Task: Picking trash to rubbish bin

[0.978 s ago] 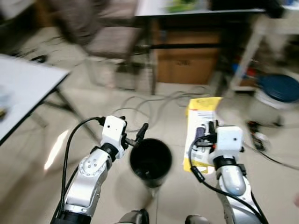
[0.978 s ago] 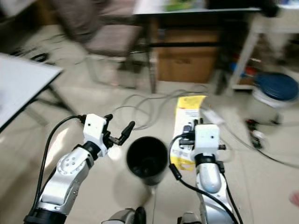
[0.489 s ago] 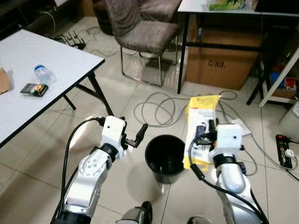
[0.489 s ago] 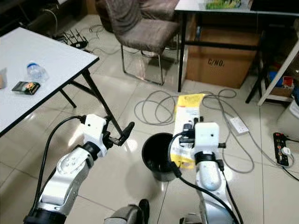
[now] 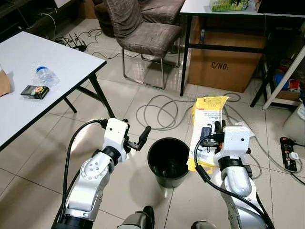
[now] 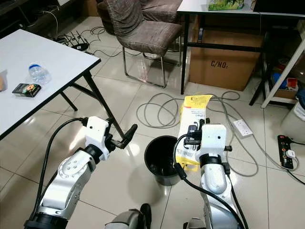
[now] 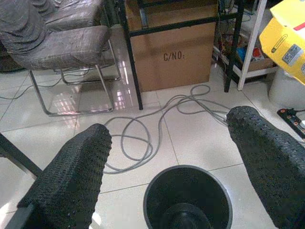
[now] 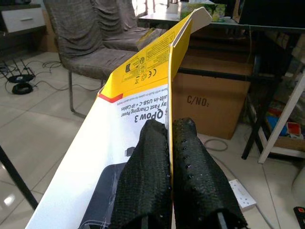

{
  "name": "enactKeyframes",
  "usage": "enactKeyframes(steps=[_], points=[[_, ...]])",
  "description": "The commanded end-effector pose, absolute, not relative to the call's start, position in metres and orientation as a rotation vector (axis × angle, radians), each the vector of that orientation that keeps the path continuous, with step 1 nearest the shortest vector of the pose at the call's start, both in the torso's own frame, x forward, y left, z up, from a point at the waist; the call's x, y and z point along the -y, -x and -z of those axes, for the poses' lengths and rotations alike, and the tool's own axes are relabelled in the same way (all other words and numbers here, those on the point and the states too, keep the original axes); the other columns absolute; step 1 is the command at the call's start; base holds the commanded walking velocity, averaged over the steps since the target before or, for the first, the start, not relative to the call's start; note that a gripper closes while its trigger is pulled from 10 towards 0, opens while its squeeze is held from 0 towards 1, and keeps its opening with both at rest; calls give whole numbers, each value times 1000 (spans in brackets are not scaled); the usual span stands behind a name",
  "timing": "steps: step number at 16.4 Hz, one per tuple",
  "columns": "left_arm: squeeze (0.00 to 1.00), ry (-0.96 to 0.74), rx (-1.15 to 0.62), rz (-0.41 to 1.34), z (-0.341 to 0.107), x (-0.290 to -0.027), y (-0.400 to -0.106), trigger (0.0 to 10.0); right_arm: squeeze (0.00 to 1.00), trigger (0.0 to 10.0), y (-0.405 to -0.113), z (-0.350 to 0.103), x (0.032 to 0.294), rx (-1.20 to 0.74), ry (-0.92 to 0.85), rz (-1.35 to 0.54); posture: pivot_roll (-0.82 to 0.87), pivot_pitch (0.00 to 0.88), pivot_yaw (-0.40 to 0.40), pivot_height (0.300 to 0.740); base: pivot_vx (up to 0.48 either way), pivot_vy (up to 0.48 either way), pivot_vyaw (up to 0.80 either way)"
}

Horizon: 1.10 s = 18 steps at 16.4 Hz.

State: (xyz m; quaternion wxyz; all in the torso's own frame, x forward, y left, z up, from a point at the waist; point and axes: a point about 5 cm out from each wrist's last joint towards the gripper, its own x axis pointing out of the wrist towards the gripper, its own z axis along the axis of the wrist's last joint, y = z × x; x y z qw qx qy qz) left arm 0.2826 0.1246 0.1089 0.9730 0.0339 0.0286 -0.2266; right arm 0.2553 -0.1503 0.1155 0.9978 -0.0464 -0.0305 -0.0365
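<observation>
Camera view steadied since earlier frames, arms unchanged, right tool (image 5: 213,128) clamped on yellow box (image 5: 206,129) beside black bin (image 5: 168,161) (apparently just right of rim), left tool (image 5: 136,139) spread, empty, above floor.

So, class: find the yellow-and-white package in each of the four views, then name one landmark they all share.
Left eye view: yellow-and-white package, held by the right gripper, right of the black bin.
Right eye view: package centre-right, beside the bin.
Left wrist view: one yellow corner, upper right.
Right wrist view: package clamped between the fingers.
Shared landmark: cardboard box.
</observation>
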Motion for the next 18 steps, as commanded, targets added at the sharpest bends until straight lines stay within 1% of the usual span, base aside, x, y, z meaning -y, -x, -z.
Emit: enactKeyframes(steps=[1, 18], points=[[0, -87, -62, 452, -110, -127, -284, 10000, 0, 10000, -255, -115, 148, 63, 82, 70, -42, 147, 120, 740, 0, 0, 0], [0, -93, -71, 447, -110, -129, -284, 10000, 0, 10000, -253, -112, 147, 52, 74, 73, -41, 157, 128, 740, 0, 0, 0]])
